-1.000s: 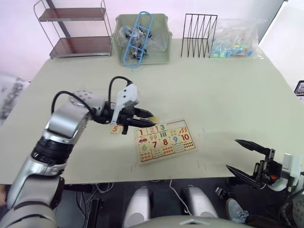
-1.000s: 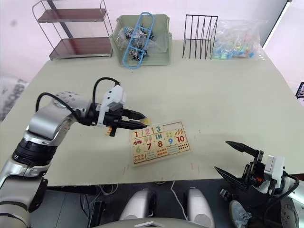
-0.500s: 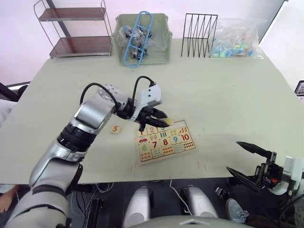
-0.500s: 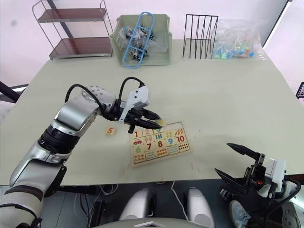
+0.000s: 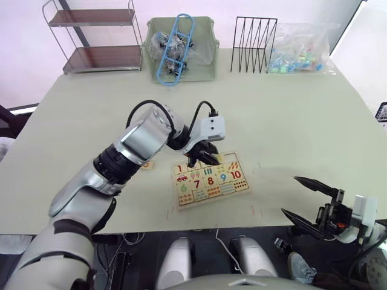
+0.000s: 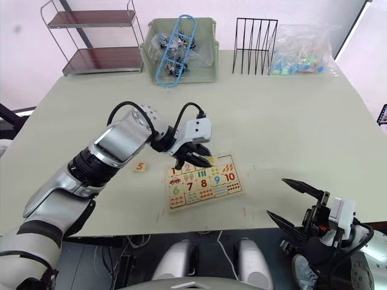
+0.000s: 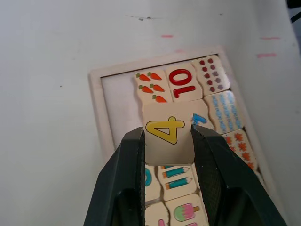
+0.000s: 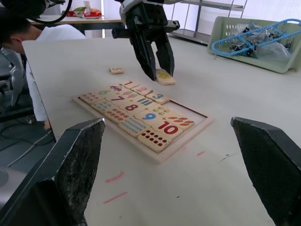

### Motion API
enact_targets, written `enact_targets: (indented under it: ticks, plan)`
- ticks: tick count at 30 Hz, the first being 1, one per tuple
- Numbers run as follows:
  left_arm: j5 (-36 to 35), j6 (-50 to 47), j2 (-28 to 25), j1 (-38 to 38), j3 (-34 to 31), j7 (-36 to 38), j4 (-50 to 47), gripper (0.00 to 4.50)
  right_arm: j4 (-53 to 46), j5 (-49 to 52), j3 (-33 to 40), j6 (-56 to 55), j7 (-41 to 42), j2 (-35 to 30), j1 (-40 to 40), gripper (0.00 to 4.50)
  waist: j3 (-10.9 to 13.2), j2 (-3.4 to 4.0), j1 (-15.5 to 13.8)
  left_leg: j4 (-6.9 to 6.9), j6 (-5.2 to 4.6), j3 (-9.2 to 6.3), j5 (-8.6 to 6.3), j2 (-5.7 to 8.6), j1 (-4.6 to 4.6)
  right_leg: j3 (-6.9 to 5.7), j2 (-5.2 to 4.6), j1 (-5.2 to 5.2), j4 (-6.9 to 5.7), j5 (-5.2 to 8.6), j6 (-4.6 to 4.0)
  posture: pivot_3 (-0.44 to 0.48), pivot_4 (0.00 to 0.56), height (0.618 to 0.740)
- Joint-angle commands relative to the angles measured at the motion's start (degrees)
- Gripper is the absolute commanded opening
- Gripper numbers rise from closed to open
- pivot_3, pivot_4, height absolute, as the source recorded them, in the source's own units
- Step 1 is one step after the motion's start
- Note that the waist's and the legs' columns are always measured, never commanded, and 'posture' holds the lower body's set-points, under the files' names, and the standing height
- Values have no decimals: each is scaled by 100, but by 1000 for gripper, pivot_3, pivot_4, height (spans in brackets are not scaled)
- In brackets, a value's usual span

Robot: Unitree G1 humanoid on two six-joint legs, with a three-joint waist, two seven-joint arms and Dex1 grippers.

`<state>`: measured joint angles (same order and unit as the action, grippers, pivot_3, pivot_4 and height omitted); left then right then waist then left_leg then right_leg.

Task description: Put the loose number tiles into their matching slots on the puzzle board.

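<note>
The robot's left arm reaches forward and inward, its left gripper (image 7: 167, 141) angled down, black fingers clamped on a small tile. The right gripper (image 5: 309, 199) hangs low at its side, fingers spread wide.

- Both eye views look from the head, forward and down over the worktop (image 5: 290, 115).
- The left wrist view sits close above the puzzle board (image 7: 99, 117), facing down.
- The right wrist view looks low across the worktop at that board.
</note>
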<state>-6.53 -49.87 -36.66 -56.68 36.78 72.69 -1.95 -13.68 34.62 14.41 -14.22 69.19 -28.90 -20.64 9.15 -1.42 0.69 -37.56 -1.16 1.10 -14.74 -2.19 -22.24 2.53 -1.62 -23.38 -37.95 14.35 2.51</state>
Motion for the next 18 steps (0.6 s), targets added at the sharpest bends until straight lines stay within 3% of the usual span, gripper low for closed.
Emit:
enact_targets:
  ticks: [1, 18]
  plan:
    - [281, -122, 96, -231, 211, -59, 88, 966, -85, 45, 11, -132, -22, 36, 40, 4500, 0, 0, -1, 0, 0, 0, 0, 0, 0, 0, 0, 0, 0, 0, 1, 0, 150, 740]
    - [754, -407, 570, -192, 378, -523, 379, 966, -3, -42, -125, -184, -87, 123, 199, 4500, 2, 4, -5, -52, 0, -27, 0, 0, -48, -2, 14, -10, -4, -1, 1, 0, 150, 740]
